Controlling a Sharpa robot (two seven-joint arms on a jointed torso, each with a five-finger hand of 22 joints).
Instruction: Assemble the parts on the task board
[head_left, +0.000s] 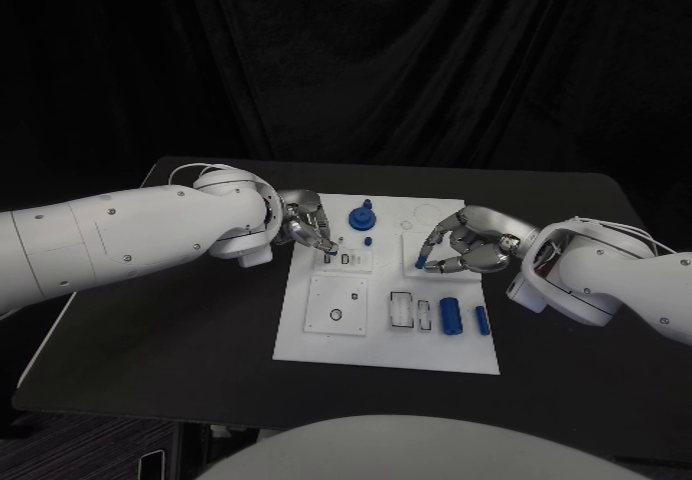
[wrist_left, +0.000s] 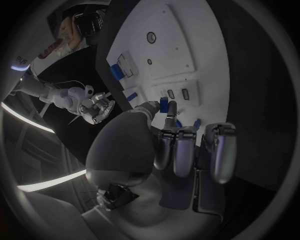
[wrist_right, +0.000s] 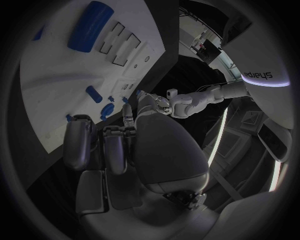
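the task board (head_left: 378, 350) is lying at the centre of the head view. the left hand (head_left: 307, 229) is pinching a small blue part (head_left: 330, 255) over the board's upper left; the right hand (head_left: 469, 248) is gripping another blue piece (head_left: 423, 262) at its upper right. a blue cylinder (head_left: 450, 315) is lying at the board's lower right.

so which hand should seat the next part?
Probably the left hand: it pinches a small blue part just over the slots near the board middle. The right hand also seems to hold a blue piece, but over bare board.
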